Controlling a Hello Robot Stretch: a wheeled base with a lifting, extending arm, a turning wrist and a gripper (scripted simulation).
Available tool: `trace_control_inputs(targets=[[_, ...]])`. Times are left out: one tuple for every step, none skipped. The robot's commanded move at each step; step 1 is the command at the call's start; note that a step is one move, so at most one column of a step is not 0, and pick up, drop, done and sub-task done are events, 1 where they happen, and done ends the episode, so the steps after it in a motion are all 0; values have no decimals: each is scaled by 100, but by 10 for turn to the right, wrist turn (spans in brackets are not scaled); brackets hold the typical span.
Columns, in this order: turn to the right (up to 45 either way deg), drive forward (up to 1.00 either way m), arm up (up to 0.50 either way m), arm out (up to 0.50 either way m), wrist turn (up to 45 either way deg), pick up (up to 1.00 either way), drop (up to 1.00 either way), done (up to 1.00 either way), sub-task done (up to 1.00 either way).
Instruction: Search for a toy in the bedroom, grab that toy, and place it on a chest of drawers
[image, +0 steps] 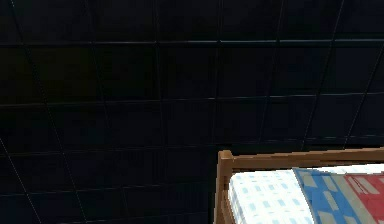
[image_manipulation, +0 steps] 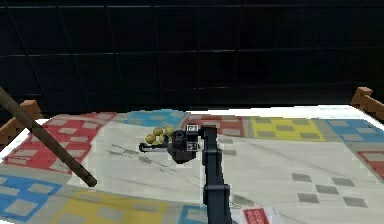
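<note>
A small yellowish-tan lumpy thing (image_manipulation: 157, 135) lies on the bed's patchwork quilt (image_manipulation: 290, 160) in the arm side view, near the far edge of the bed. The dark arm (image_manipulation: 213, 180) rises from the bottom edge, and the gripper (image_manipulation: 150, 147) sits at its far end, right by that lumpy thing. Because the thing rests on the quilt at the gripper's far end, I cannot tell whether the gripper holds anything.
A long brown rod (image_manipulation: 50, 140) slants across the arm side view's left over the quilt. Wooden bedposts (image_manipulation: 362, 98) stand at the bed's far corners before a dark tiled wall (image_manipulation: 200, 50). In the forward view, a wooden bed corner (image: 226, 160) shows at bottom right.
</note>
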Motion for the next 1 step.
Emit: trace_control_inputs(targets=[[0,0,20,0,0,0,0,0,0]])
